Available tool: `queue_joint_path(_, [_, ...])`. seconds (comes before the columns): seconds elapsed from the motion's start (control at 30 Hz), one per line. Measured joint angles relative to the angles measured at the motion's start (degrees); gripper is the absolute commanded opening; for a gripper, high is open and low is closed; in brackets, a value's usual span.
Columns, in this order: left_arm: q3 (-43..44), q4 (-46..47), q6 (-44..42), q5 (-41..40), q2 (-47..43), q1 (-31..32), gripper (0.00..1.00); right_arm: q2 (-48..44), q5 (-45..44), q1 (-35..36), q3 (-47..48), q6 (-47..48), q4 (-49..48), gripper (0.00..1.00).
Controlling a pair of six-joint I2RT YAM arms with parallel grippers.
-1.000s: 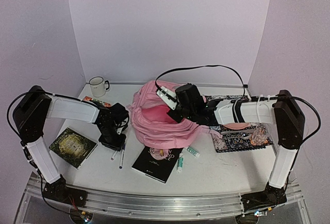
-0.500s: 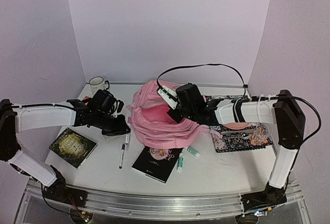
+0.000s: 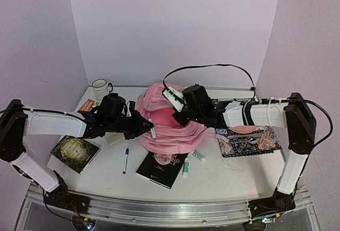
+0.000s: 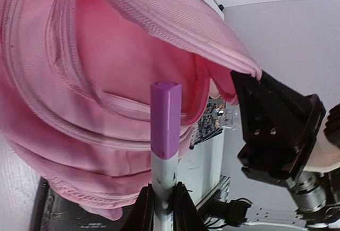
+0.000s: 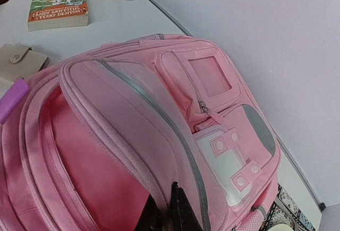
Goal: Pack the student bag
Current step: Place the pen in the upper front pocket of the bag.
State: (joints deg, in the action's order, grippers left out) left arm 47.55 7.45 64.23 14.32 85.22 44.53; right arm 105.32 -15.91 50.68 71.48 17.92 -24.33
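White table [image 3: 228,178]: mug [image 3: 100,88], notebook [image 3: 161,168], pen [image 3: 125,161], perhaps glue sticks [image 3: 185,168] around student bag [image 3: 175,135]

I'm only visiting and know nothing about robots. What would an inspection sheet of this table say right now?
Surface: white table, crowded.
Job's things: pink backpack lying open mid-table.
Clutter: mug, orange book, dark book, black book, pen, green tubes, beige wallet, patterned case.
Grippers: left fingers shut on a purple-capped marker at the backpack's mouth; right fingers pinch the backpack's opening edge.
Cables: black cable arcs above the right arm.
Surroundings: plain lilac walls; nothing else seen.
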Motion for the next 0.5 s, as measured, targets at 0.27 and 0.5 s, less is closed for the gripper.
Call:
queue_joint_path(0.27, [1.09,6.75,11.15,-2.23,5.24,0.22,0.0,-0.02,0.66,0.23,0.0,-0.44,0.28,0.0])
queue_joint_path(0.5, [2.39,9.86,18.37,-6.52,9.38,0.22,0.0,-0.1,0.79,0.4,0.0,-0.71,0.3,0.0])
